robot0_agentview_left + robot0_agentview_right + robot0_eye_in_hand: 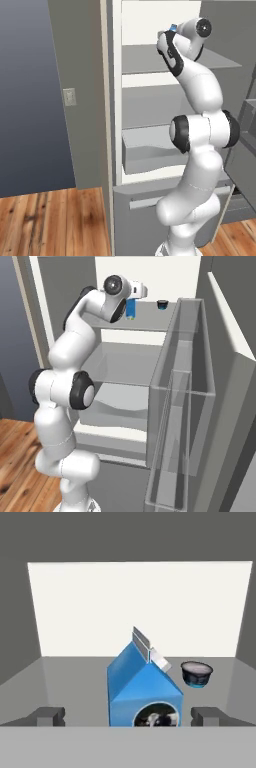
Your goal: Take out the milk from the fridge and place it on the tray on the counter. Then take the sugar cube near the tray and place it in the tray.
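Observation:
The milk [142, 684] is a small bright blue gable-top carton standing upright on the top shelf of the open fridge [150, 60]. It also peeks out as a blue patch behind the hand in the left base view [173, 27] and the right base view [131, 309]. My gripper [129, 716] is open at the carton's level. One dark fingertip [50, 716] stands to each side of the carton, with a gap on both sides. The tray, the counter and the sugar cube are out of view.
A small dark cup [196, 673] sits on the same shelf, just right of the carton [162, 304]. The fridge door [185, 381] hangs open on the right with clear bins. Lower shelves and a grey drawer bin [150, 155] lie below my arm.

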Robot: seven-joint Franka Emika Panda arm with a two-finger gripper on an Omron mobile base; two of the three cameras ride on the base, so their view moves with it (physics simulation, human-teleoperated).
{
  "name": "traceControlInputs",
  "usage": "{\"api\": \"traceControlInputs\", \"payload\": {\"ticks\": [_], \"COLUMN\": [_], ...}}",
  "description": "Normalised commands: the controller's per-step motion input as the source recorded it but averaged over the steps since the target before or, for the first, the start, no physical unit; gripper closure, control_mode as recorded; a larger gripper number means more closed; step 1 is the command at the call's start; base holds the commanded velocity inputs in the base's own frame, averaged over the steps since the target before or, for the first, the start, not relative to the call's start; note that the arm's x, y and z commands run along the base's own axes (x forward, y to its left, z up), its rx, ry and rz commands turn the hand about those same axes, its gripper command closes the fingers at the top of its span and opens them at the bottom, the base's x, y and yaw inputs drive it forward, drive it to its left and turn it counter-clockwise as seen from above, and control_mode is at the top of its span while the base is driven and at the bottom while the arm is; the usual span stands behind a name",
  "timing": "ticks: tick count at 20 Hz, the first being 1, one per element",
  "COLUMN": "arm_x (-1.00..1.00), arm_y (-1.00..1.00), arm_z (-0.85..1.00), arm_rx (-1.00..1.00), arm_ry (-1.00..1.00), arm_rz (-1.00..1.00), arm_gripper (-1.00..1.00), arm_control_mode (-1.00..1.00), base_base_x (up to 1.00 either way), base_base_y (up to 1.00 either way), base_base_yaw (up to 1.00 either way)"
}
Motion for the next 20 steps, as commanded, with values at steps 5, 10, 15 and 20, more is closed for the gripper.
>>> {"api": "traceControlInputs", "payload": {"ticks": [5, 10, 15, 20], "arm_x": [0.22, 0.18, 0.16, 0.00], "arm_y": [-0.05, -0.11, 0.00, 0.00], "arm_z": [0.00, 0.00, -0.03, 0.00], "arm_rx": [0.00, 0.00, 0.00, 0.00], "arm_ry": [0.00, 0.00, 0.00, -0.01], "arm_rz": [0.00, 0.00, 0.00, 0.00], "arm_gripper": [-1.00, -1.00, 1.00, 1.00], "arm_control_mode": [-1.00, -1.00, -1.00, -1.00], "base_base_x": [0.00, 0.00, 0.00, 0.00], "base_base_y": [0.00, 0.00, 0.00, 0.00], "base_base_yaw": [0.00, 0.00, 0.00, 0.00]}}
